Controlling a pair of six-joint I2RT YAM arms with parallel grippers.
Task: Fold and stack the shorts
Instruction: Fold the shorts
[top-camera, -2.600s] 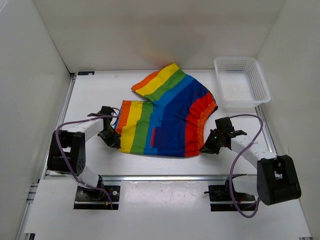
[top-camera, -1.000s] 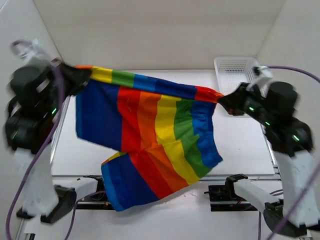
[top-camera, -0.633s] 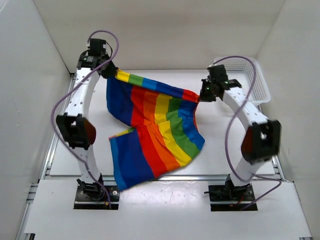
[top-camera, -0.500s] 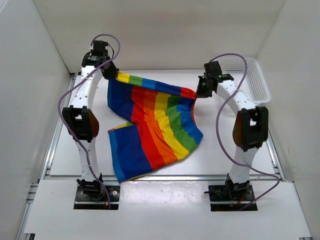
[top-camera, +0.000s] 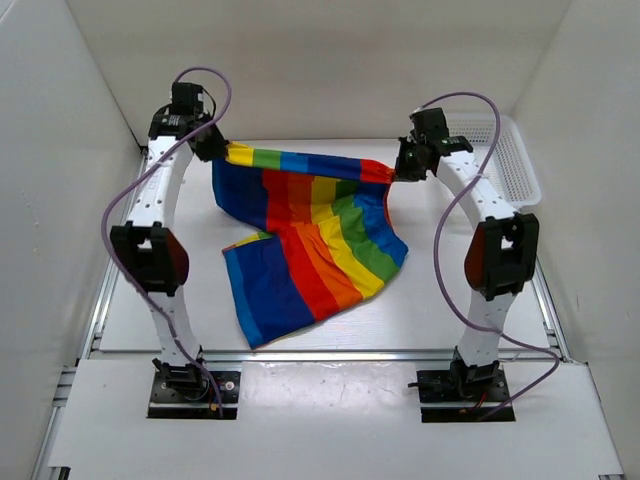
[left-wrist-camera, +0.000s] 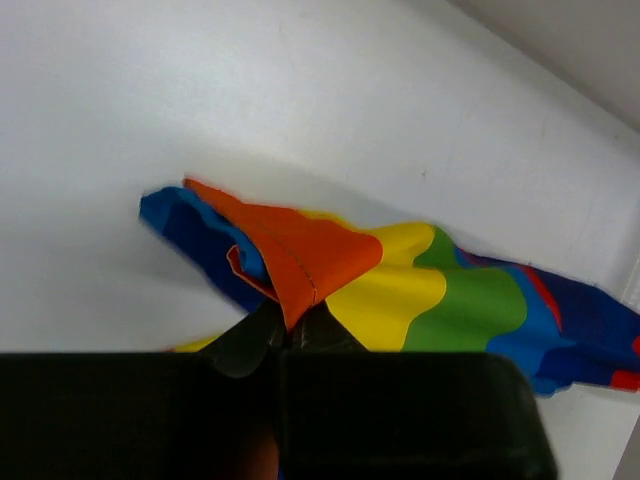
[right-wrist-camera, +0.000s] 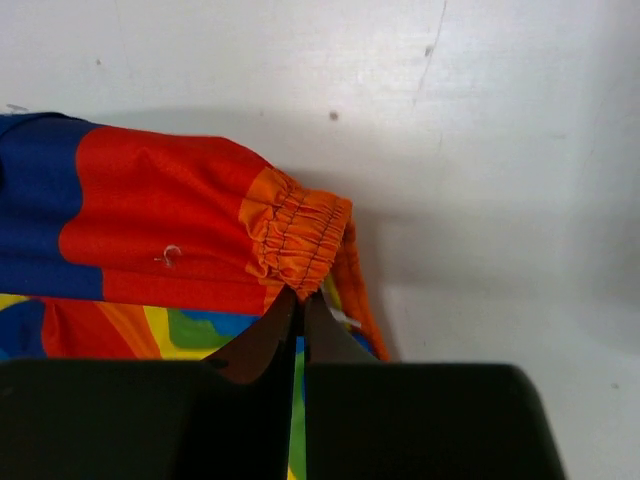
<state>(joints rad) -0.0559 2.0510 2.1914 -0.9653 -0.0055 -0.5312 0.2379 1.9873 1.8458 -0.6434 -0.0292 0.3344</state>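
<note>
The rainbow-striped shorts (top-camera: 312, 238) hang stretched between my two raised arms over the back half of the table, their lower part trailing onto the table toward the front. My left gripper (top-camera: 213, 147) is shut on an orange corner of the shorts (left-wrist-camera: 300, 262) at the upper left. At the upper right, my right gripper (top-camera: 400, 170) is shut on the gathered orange waistband (right-wrist-camera: 300, 235). In the left wrist view yellow, green and blue stripes spread out to the right of the pinched corner. The red and blue stripes fill the left side of the right wrist view.
A white mesh basket (top-camera: 497, 160) stands at the back right, just behind the right arm. White walls enclose the table on three sides. A metal rail (top-camera: 330, 353) runs along the table's near edge.
Both arms have swung from high and near the camera back over the table, carrying the shorts with them. The fabric's lower part has settled onto the table. Both grips are unchanged.
</note>
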